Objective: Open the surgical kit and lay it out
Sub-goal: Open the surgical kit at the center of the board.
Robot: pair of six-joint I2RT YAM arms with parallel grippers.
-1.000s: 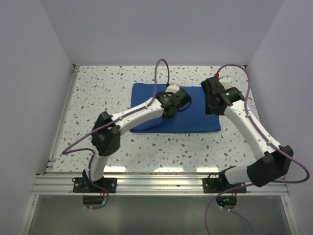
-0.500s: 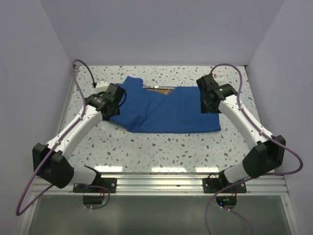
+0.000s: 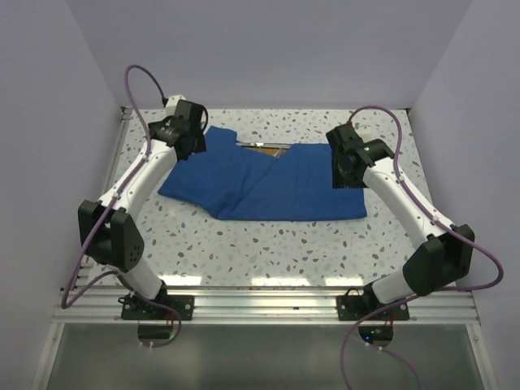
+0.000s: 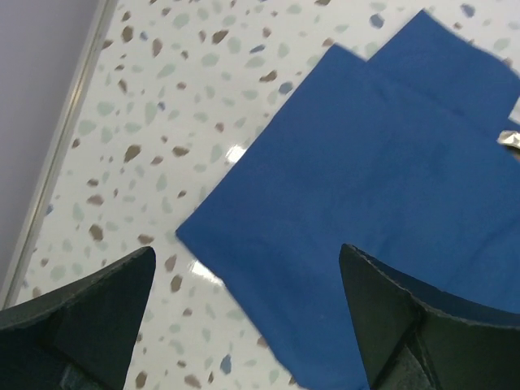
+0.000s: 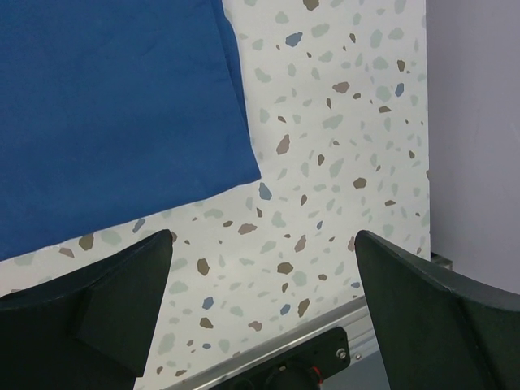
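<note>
The royal-blue cloth wrap (image 3: 276, 183) of the surgical kit lies on the speckled table, with one flap spread out to the left. A sliver of the steel tray (image 3: 264, 147) with its orange-brown inside shows at the cloth's back edge. My left gripper (image 3: 193, 140) hovers open at the back left over that flap (image 4: 390, 179), its fingers apart and nothing between them (image 4: 248, 252). A small silver bit (image 4: 510, 138) peeks out at the right of the left wrist view. My right gripper (image 3: 345, 161) hangs open over the cloth's right end (image 5: 114, 106), above bare table (image 5: 264, 236).
Pale walls close in the table on the left, back and right. A metal rail (image 3: 110, 179) runs along the left edge and another (image 3: 260, 302) along the near edge. A rail with a black fitting (image 5: 309, 366) shows close to the right gripper.
My left arm swung from the middle of the folded wrap to the back left, drawing a flap out to the left, then opened and let go. The tray's edge came into sight. The right arm shifted slightly left.
</note>
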